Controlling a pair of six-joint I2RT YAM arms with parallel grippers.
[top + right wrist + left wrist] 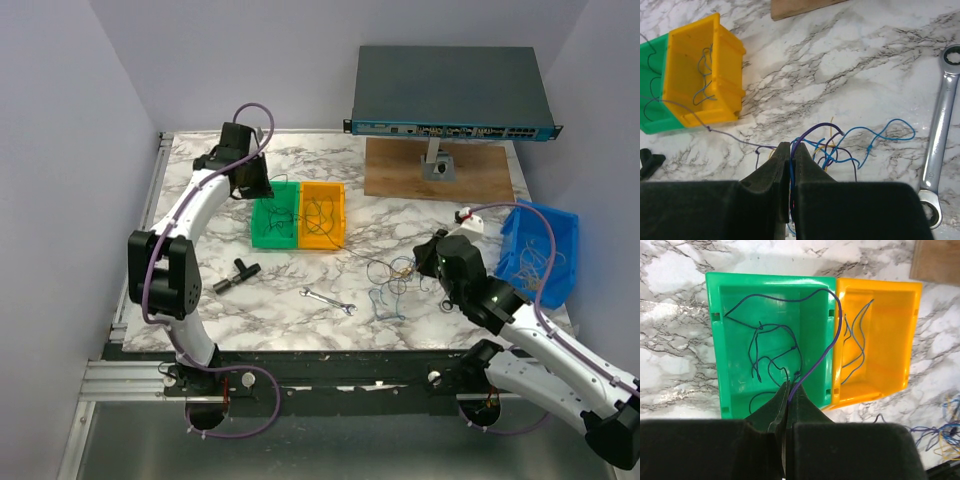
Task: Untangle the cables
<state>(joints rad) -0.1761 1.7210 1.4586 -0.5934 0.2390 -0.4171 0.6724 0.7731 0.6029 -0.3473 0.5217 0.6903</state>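
**Left gripper** (789, 389): jaws closed to a slit, pinching one end of a long thin purple wire (828, 352). It hangs over the far end of the green plastic bin (715, 355).

**Purple wire:** rises from the fingertips, arcs near the wall shared with the orange plastic bin (914, 330), then loops back across the green bin. It is hair-thin and limp.

**Bin contents:** the green bin holds several dark, kinked strands (765, 340) lying loosely over one another. The orange bin holds a few wavy blue strands (858, 340).

**Right gripper** (790, 149): jaws pressed together on the right side of the tangle of cables (835, 150), with purple and blue strands emerging between the fingers.

**Tangle of cables:** lies on the white marble-patterned table (840, 60), right of the bins. It is mostly blue, with purple, dark and yellow strands crossing in open loops. One fine strand runs from it toward the bins; which bin it reaches cannot be told.

**Nearby:** a steel ratchet wrench (939, 125) lies just beside the tangle. A blue plastic bin (572, 250) at the table's right edge holds more wires.

**Progress (judged):** partway. Some strands are sorted into the two bins; the knot on the table is yet to be separated.
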